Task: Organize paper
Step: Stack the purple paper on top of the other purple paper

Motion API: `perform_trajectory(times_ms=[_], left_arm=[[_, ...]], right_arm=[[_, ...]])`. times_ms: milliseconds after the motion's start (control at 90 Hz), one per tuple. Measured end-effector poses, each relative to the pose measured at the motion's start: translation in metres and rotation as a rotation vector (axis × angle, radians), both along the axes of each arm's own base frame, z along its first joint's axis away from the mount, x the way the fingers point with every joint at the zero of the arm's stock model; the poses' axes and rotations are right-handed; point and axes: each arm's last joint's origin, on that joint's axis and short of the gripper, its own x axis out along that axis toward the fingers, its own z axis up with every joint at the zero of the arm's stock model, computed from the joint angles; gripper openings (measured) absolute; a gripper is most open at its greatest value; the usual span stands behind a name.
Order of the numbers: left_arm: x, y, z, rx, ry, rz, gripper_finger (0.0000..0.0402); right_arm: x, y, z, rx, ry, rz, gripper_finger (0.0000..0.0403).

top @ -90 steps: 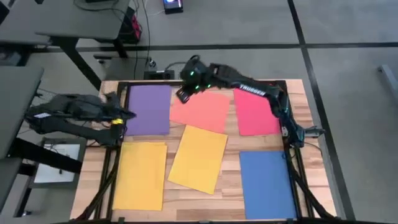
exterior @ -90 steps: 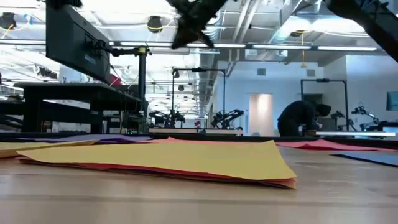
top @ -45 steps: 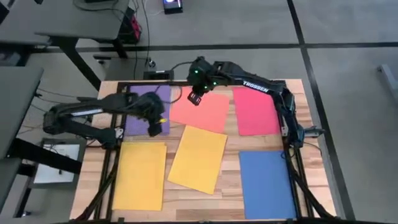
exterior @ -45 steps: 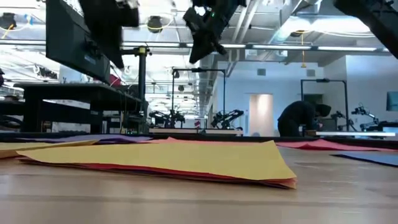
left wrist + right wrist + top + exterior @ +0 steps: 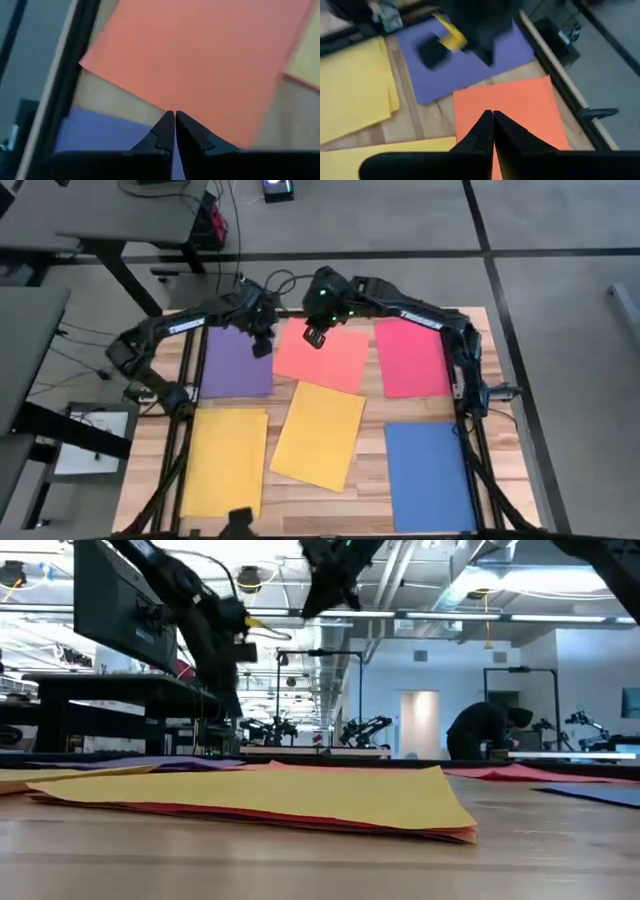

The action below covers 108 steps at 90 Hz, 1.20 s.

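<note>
Several sheets of paper lie flat on the wooden table: purple (image 5: 238, 358), salmon-orange (image 5: 323, 358), pink-red (image 5: 411, 358), two yellow (image 5: 225, 460) (image 5: 319, 434) and blue (image 5: 429, 474). My left gripper (image 5: 262, 342) hangs shut above the purple sheet's far right corner, beside the salmon-orange sheet (image 5: 200, 65). My right gripper (image 5: 315, 335) hangs shut above the salmon-orange sheet's (image 5: 515, 107) far left part. In the low view both grippers, left (image 5: 225, 665) and right (image 5: 325, 590), stay well above the paper.
Black frame rails (image 5: 190, 380) run along the table's left, right and far sides. A white printed sheet (image 5: 95, 442) lies on a stand off the left edge. A person (image 5: 485, 730) is in the room beyond the table.
My left gripper has swung from the table's left edge toward the right and far side, across the purple sheet, to its far right corner. My right gripper has shifted a little toward the right over the salmon-orange sheet. The sheets have stayed in place.
</note>
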Motion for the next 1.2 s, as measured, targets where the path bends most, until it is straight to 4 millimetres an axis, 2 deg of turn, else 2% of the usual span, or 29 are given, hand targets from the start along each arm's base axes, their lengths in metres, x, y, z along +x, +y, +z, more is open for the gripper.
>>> perform_trajectory(times_ms=[200,289,400,644,889,1200], left_arm=[[0.007,0.029,-0.046,-0.014,0.04,0.01,0.0],[0.01,0.037,-0.058,-0.024,0.067,-0.006,0.0],[0.013,0.04,-0.07,-0.041,0.098,-0.034,0.0],[0.015,0.043,-0.076,-0.052,0.112,-0.038,0.0],[0.008,0.04,-0.08,-0.093,0.2,-0.014,0.0],[0.004,0.041,-0.076,-0.061,0.261,0.11,0.0]], right_arm=[[-0.018,0.004,0.02,0.003,-0.024,-0.017,0.0],[-0.024,0.006,0.025,0.004,-0.021,-0.017,0.0],[-0.025,0.007,0.022,0.017,0.014,-0.017,0.0],[-0.027,0.004,0.019,0.025,0.038,-0.025,0.0],[-0.031,-0.003,0.017,0.034,0.058,-0.047,0.0],[-0.03,-0.001,0.017,0.034,0.059,-0.044,0.0]])
